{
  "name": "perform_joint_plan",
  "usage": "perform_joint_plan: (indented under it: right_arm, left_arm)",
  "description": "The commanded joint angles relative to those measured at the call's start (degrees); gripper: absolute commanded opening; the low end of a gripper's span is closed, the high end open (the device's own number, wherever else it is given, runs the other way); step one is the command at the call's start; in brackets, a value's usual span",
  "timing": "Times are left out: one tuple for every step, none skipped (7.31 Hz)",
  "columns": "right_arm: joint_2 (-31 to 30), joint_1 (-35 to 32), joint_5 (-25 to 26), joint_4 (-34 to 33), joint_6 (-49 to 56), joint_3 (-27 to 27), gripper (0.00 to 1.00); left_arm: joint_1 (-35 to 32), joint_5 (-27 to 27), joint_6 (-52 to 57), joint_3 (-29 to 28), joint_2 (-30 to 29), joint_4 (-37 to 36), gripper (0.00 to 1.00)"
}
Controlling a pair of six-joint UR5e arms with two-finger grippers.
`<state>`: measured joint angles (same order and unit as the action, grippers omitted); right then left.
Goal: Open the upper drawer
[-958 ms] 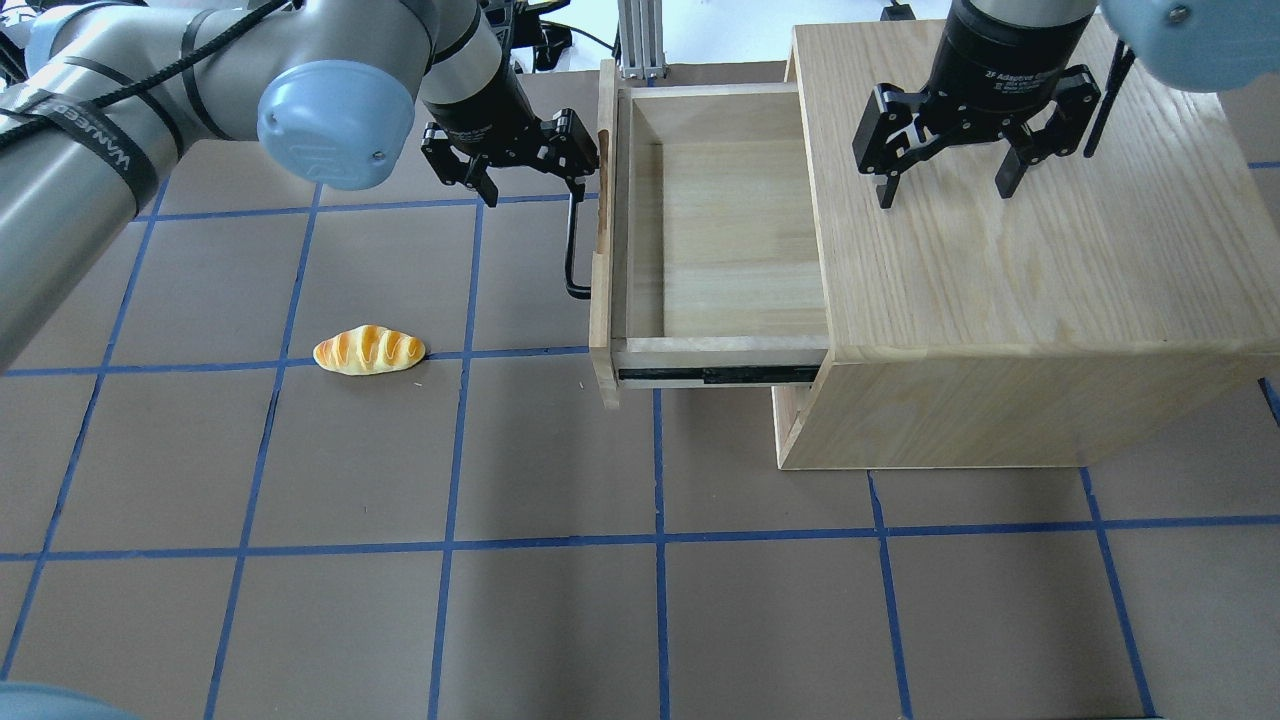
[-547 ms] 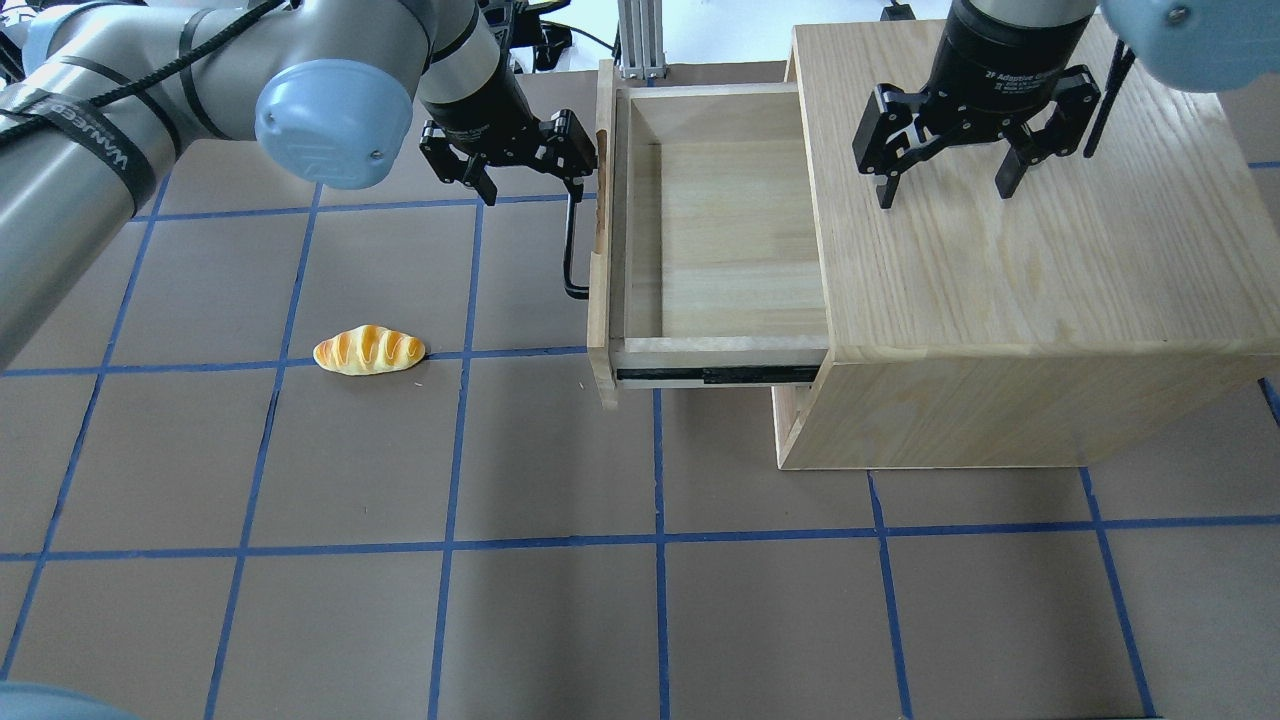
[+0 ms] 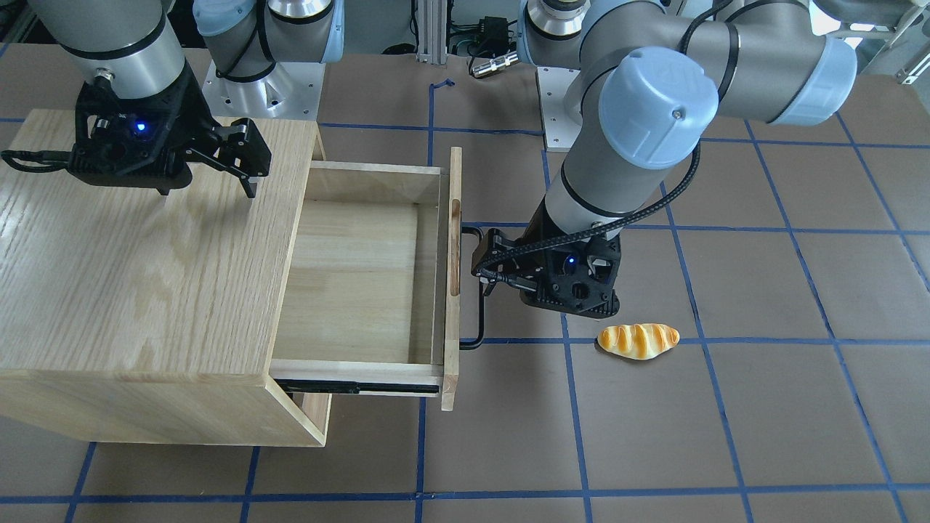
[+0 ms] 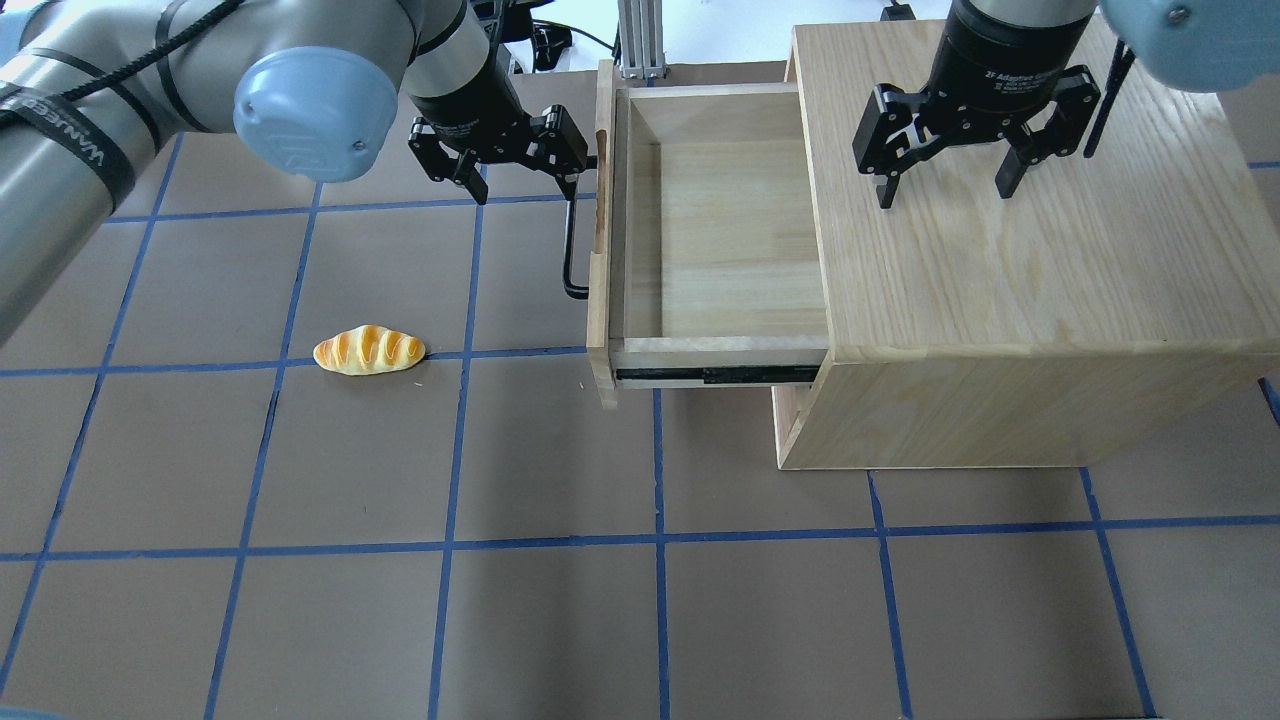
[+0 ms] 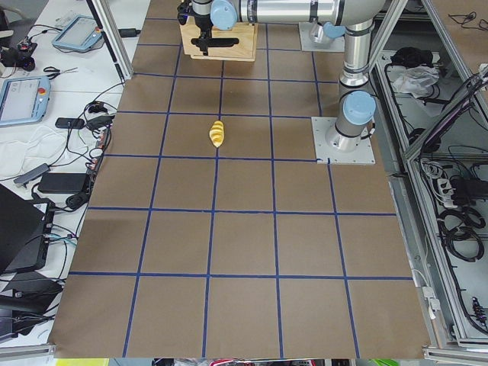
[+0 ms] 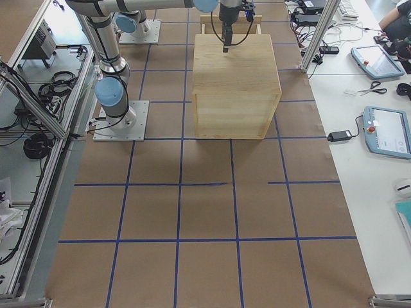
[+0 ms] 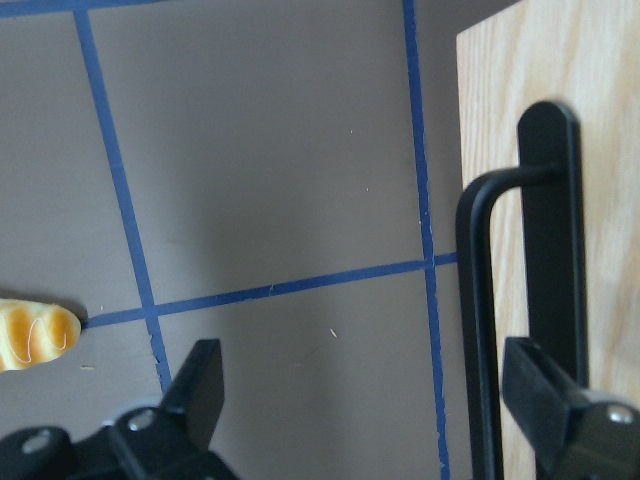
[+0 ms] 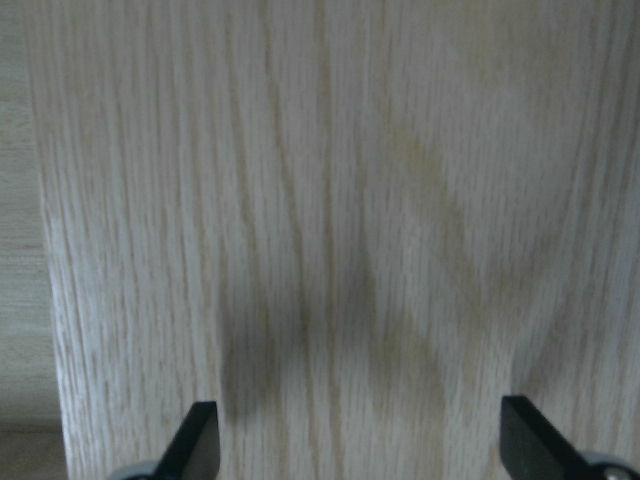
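Observation:
The upper drawer (image 4: 720,240) stands pulled far out of the oak cabinet (image 4: 1000,300), and its inside is bare. Its front panel (image 4: 601,300) bears the black bar handle (image 4: 568,250). My left gripper (image 4: 525,188) is open at the handle's far end. In the left wrist view (image 7: 370,400) the handle (image 7: 470,330) runs just inside one finger (image 7: 550,400), not clamped. My right gripper (image 4: 945,195) is open and empty above the cabinet top. It also shows in the front view (image 3: 207,190) and the right wrist view (image 8: 365,450).
A toy bread roll (image 4: 370,350) lies on the brown table to the left of the drawer, also in the front view (image 3: 638,340) and the left wrist view (image 7: 35,335). The open drawer (image 3: 363,283) juts out over the table.
My left arm and gripper have shifted a little left and back, away from the drawer front. The drawer and the right gripper have not moved.

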<state>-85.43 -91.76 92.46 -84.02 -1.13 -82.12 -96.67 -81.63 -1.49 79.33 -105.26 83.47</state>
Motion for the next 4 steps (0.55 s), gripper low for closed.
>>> perform_joint_plan:
  right_arm:
    - [0.0, 0.0, 0.0, 0.0, -0.02, 0.03, 1.0]
    - [0.0, 0.0, 0.0, 0.0, -0.02, -0.05, 1.0]
    - [0.0, 0.0, 0.0, 0.0, 0.07, 0.03, 1.0]
    - [0.0, 0.0, 0.0, 0.0, -0.02, -0.05, 1.0]
  left_arm:
    - [4.18, -3.51, 0.0, -1.2, 2.77, 4.16, 1.0]
    - [7.08, -5.8, 0.0, -0.93, 4.0, 7.03, 1.0]
    - [9.28, -5.82, 0.0, -0.85, 5.05, 8.02, 1.0]
    - [10.26, -6.0, 0.7, -0.32, 6.89, 9.59, 1.0]
